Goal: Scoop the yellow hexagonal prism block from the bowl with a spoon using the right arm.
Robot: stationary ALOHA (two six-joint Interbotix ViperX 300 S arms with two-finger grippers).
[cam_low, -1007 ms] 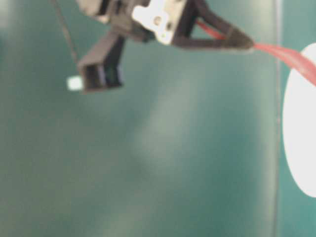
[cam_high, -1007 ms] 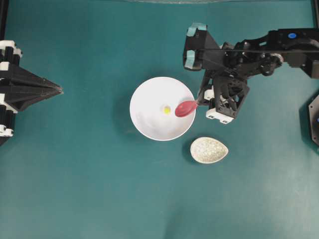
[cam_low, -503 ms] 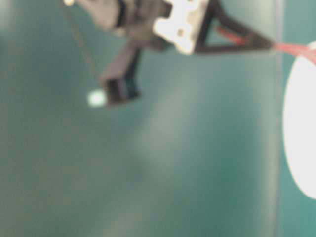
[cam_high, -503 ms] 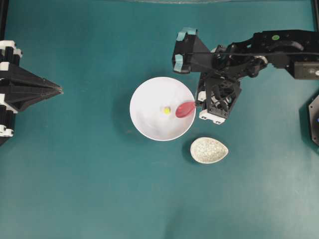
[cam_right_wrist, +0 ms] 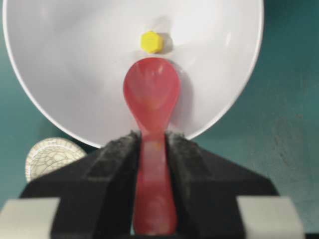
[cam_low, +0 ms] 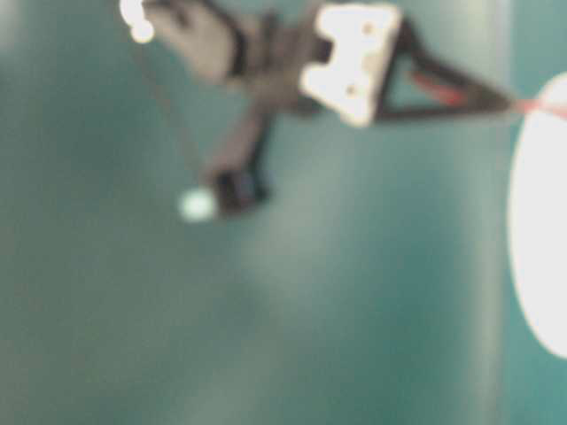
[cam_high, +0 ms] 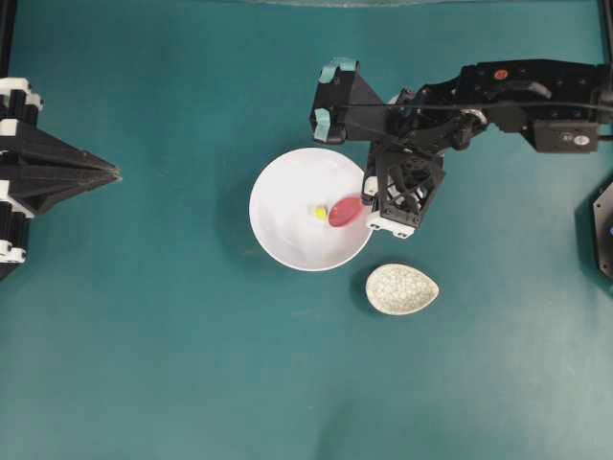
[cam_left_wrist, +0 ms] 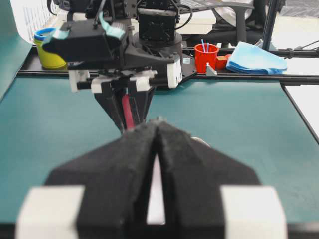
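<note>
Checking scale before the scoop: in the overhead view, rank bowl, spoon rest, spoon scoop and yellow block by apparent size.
1. bowl
2. spoon rest
3. spoon scoop
4. yellow block

The scoop sits slightly nearer the camera.

One camera looks straight down on the whole green worktop (cam_high: 144,364). A low, blurry one sits close by the white bowl (cam_low: 540,221). The right wrist camera looks down into that bowl. The left wrist camera looks level across, over its pincer (cam_left_wrist: 157,130).
</note>
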